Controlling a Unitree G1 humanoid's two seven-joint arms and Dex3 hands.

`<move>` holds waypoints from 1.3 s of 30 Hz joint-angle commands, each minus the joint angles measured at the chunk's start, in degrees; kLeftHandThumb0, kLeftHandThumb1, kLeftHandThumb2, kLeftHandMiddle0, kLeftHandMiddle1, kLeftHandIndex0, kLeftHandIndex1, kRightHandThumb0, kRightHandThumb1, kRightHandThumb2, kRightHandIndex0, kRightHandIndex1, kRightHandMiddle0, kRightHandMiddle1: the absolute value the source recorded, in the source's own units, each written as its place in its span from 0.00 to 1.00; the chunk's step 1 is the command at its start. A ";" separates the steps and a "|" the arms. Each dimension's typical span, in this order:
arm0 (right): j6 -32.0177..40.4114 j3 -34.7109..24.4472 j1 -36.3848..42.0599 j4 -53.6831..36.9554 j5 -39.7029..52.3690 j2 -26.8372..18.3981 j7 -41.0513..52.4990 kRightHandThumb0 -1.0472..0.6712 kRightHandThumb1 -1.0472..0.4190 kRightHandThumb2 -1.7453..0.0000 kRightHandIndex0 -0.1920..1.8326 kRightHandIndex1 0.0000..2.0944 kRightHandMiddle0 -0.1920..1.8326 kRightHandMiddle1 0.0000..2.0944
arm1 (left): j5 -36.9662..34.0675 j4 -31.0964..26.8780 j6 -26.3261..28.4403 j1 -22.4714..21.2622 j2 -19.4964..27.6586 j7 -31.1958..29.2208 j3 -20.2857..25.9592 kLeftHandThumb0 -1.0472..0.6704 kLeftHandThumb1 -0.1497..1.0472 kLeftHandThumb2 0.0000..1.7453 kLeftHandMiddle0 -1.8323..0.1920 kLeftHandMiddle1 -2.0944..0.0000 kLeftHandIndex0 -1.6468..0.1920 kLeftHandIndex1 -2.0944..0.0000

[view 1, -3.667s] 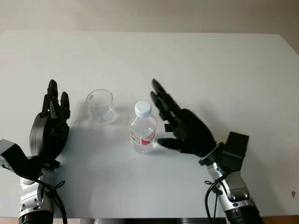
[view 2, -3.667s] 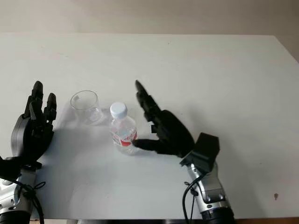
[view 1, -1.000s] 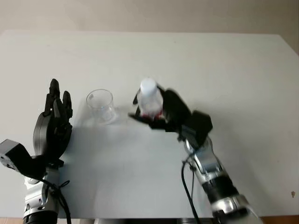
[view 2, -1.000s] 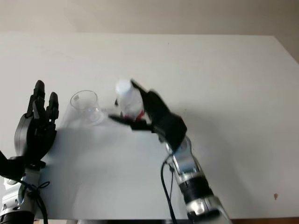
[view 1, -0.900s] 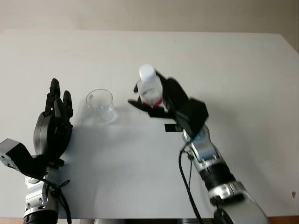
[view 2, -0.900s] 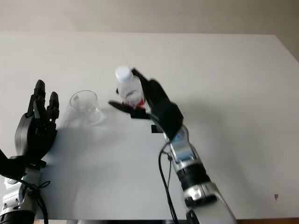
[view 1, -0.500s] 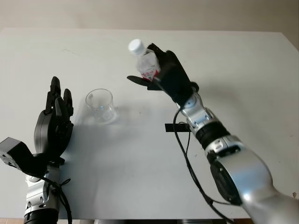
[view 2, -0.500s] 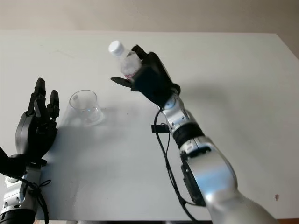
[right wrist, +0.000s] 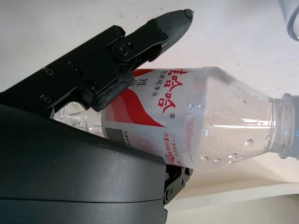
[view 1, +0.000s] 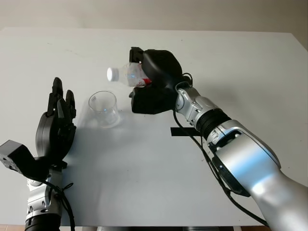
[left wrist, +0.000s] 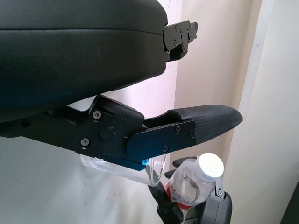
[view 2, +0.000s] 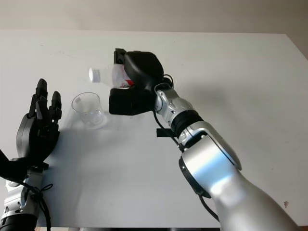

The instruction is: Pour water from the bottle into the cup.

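My right hand [view 1: 147, 79] is shut on a small clear water bottle [view 1: 129, 74] with a red and white label and a white cap [view 1: 112, 73]. It holds the bottle lying almost level in the air, cap pointing left, just above and right of the cup. The empty clear plastic cup [view 1: 104, 108] stands upright on the white table. In the right wrist view the bottle [right wrist: 196, 126] lies across the hand's fingers [right wrist: 140, 44]. My left hand [view 1: 57, 127] is open, upright at the table's left, beside the cup.
The white table [view 1: 240, 62] stretches wide behind and to the right. A small black strip [view 1: 183, 131] lies on the table under my right forearm. The table's far edge meets a beige wall.
My right hand lifted the bottle off the table, carried it up and back, then tipped it from upright to nearly level with the cap toward the cup. The left hand stayed put.
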 commanded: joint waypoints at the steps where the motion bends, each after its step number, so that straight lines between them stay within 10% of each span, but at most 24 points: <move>1: -0.24 1.12 -2.98 0.05 -1.04 0.14 -1.66 0.48 0.00 0.92 0.63 1.00 0.30 1.00 | 0.35 2.27 0.08 1.59 -0.86 -0.38 -0.47 0.13 1.00 0.37 1.00 1.00 1.00 1.00; 39: 2.17 17.24 -9.70 1.42 -16.55 -1.56 -15.61 0.41 0.01 0.97 0.70 1.00 0.44 1.00 | 0.37 4.41 -1.52 0.56 -1.78 -1.07 -0.26 0.13 1.00 0.38 1.00 1.00 1.00 1.00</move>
